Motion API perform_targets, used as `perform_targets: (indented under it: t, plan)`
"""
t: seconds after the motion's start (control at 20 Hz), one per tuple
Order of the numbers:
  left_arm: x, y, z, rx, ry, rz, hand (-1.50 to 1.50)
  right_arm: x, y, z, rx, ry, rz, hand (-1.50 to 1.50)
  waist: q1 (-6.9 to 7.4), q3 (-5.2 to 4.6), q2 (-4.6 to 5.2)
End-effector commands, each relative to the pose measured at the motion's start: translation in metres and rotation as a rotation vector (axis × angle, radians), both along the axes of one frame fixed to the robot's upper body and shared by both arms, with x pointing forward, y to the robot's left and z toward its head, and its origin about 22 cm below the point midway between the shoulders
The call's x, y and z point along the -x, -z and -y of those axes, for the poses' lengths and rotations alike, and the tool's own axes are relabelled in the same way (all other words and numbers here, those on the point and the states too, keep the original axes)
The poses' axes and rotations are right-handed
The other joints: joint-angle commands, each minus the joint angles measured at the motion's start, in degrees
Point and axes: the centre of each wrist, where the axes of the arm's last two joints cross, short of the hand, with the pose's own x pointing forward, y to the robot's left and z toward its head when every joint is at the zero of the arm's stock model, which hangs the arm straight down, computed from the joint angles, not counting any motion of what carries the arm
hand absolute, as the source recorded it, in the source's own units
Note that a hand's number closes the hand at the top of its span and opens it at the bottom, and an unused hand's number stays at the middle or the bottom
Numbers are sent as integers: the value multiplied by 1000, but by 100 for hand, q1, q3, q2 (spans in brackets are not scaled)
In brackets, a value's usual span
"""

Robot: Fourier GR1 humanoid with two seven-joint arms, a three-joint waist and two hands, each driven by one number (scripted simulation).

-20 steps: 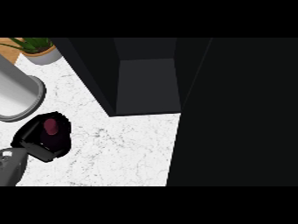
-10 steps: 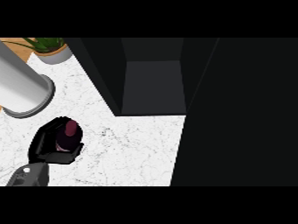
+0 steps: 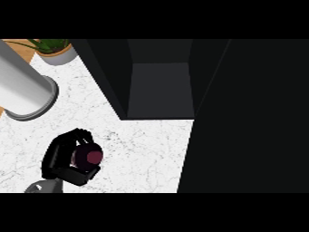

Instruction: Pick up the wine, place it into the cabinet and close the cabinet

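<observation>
The left hand [image 3: 66,158] is curling its black fingers and thumb around the wine bottle [image 3: 89,156], clamped on it, so that only the dark red top is showing between them. Hand and bottle are sitting over the white marble tabletop [image 3: 143,149] at the lower left, near the front of the open dark cabinet [image 3: 160,86] but still apart from it. A grey cylinder [image 3: 13,84] and a potted plant [image 3: 53,50] are standing at the upper left.
</observation>
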Motion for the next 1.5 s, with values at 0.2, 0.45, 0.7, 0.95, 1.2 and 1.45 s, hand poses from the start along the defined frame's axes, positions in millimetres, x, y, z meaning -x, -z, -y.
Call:
perform_targets:
  t: [0.2, 0.45, 0.7, 0.95, 1.2, 1.45]
  plan:
    - [26, -20, 65, 90, 74, -38, 150, 37, -26, 15, -31, -17, 37, -150, -5, -73, 57]
    - [38, -33, 110, 92, 91, -43, 150, 33, -18, 11, -32, -25, 57, -150, -24, -73, 74]
    - [17, -67, 121, 46, 35, 5, 150, 42, -27, 17, -41, -13, 57, -150, -59, -78, 75]
    - [6, -80, 134, -5, -39, 19, 150, 33, -17, 13, -42, -20, 52, -150, -31, -75, 90]
    - [-19, -89, 117, -44, -84, 17, 150, 47, -23, 23, -41, -14, 51, -150, -92, -71, 82]
    - [-28, -77, 135, -89, -76, 15, 150, 50, -17, 21, -42, 9, 42, -150, -121, -73, 82]
